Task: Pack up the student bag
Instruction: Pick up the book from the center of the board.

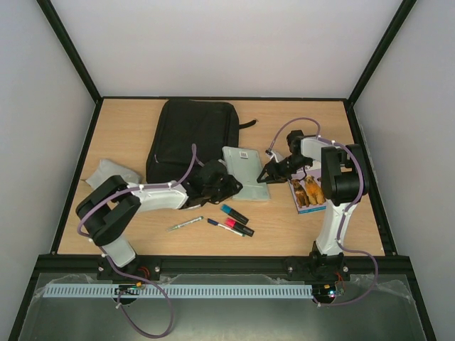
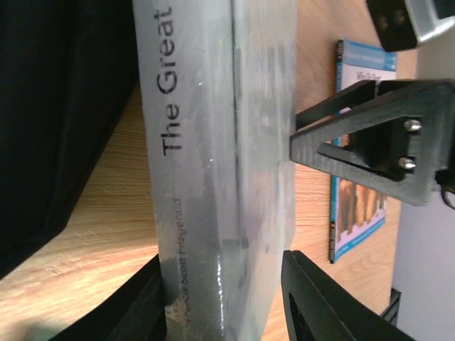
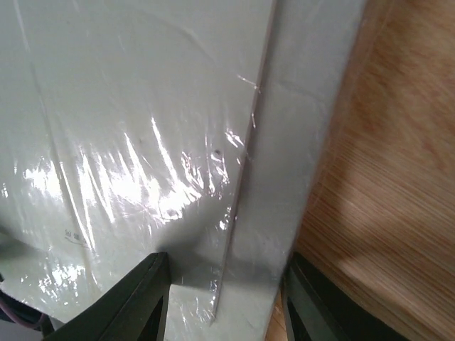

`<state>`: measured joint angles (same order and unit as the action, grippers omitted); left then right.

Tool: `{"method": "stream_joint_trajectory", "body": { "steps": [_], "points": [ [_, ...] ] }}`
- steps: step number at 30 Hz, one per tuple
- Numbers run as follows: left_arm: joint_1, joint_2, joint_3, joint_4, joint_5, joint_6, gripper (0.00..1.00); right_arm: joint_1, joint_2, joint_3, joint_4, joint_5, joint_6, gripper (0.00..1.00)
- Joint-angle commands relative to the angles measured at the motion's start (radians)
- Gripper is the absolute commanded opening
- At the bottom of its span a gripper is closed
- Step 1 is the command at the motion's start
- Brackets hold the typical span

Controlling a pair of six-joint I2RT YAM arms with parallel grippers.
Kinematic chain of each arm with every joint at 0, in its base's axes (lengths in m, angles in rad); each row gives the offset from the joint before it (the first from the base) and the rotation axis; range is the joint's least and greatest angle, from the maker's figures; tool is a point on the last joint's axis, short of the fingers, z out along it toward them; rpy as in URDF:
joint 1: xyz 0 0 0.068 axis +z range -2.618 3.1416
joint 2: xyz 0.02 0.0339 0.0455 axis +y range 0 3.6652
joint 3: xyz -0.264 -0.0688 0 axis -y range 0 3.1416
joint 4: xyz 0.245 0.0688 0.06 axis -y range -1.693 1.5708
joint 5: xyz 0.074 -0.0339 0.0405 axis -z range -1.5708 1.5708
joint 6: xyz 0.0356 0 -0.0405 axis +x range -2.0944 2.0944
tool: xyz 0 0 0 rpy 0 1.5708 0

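White walls closed in the wooden table that we looked down on. Our left gripper was clamped on a grey book. In its wrist view the spine, printed "The Great", filled the gap between the two black fingers, each of which pressed against one side of it. Our right gripper gripped the opposite edge of that book. In its own view a corner of the glossy cover and the page edge sat between its fingers, with bare wood just outside the right-hand finger.

The student bag lay flat just beyond the left fingers, its near edge close beside them and next to the book's spine. We could not tell whether bag and book touched. A light-grey pouch sat well off to the left of that gripper.

On the near side of both sets of fingers lay a silver pen, a blue pen, a teal-capped marker and a red marker. A picture book with animals on its cover lay just right of the right fingers.
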<state>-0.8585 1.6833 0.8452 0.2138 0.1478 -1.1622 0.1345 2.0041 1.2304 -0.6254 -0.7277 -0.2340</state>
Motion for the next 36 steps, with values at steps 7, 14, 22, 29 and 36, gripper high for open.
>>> {"method": "stream_joint_trajectory", "body": {
  "steps": [7,14,22,29,36],
  "points": [
    [-0.001,-0.1,0.017,0.153,0.051,-0.018,0.19,0.02,-0.024,-0.057,-0.002,0.034,0.007,0.44],
    [-0.001,-0.154,0.023,0.106,0.031,0.015,0.03,0.019,-0.116,-0.073,-0.033,0.076,-0.012,0.5],
    [-0.001,-0.325,0.073,-0.046,0.013,0.235,0.02,0.003,-0.403,-0.104,-0.107,0.13,-0.01,0.66],
    [0.013,-0.465,0.073,-0.077,-0.005,0.332,0.02,0.002,-0.626,-0.108,-0.158,0.025,0.011,0.82],
    [0.043,-0.548,-0.001,0.111,-0.022,0.296,0.02,0.003,-0.619,-0.069,-0.147,-0.128,0.014,0.86]
  ]
}}
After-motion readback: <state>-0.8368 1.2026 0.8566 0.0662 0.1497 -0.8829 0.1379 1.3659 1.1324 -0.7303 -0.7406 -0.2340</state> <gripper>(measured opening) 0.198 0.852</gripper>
